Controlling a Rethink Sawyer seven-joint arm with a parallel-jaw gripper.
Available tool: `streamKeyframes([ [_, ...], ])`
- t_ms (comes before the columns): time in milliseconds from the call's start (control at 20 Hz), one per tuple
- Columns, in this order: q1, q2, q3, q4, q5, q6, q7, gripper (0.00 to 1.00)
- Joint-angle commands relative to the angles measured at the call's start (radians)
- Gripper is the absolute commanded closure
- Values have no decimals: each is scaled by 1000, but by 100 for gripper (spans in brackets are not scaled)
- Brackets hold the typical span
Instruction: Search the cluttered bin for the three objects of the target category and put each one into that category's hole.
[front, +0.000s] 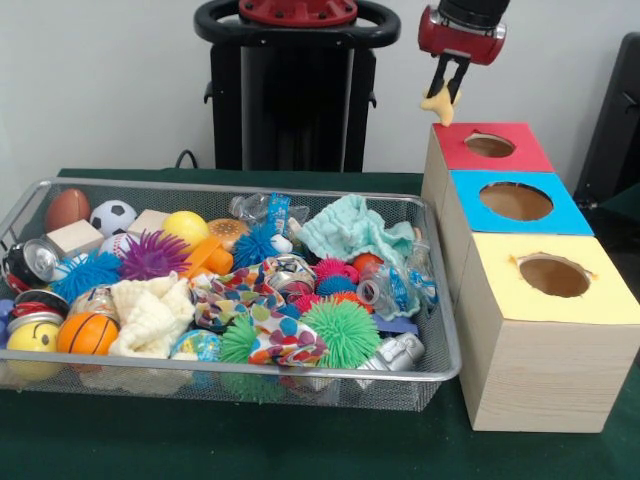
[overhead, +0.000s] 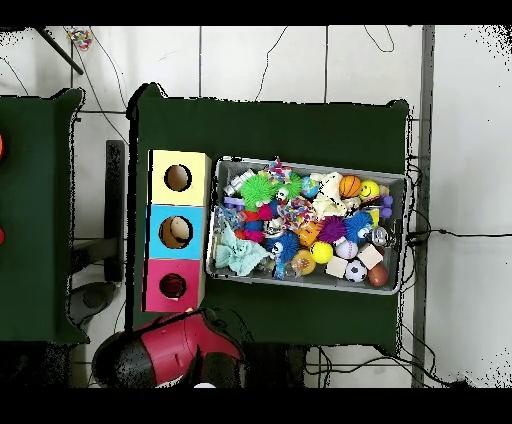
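Observation:
My gripper (front: 445, 88) hangs at the top right of the front view, shut on a small pale yellow soft toy (front: 437, 102), which looks like the duck. The toy dangles just above the left rear corner of the red-topped wooden box (front: 530, 155), a little left of its round hole (front: 489, 146). In the overhead view only the red arm (overhead: 170, 345) shows, beside the red box's hole (overhead: 172, 286); the gripper itself is hidden. The silver wire-mesh bin (front: 150, 385) is full of toys; it also shows from overhead (overhead: 403, 230). I see no tiger or teddy bear in it.
The blue-topped box (front: 470, 190) and the yellow-topped box (front: 600, 300) stand in a row with the red one, right of the bin. The bin holds an orange basketball (front: 87, 333), green (front: 340, 332) and purple (front: 152, 255) pom balls, a teal cloth (front: 355, 232) and a can (front: 35, 260).

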Motion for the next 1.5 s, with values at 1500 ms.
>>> streamKeyframes([
  [1500,30,114,21,-260,39,86,65,100],
])
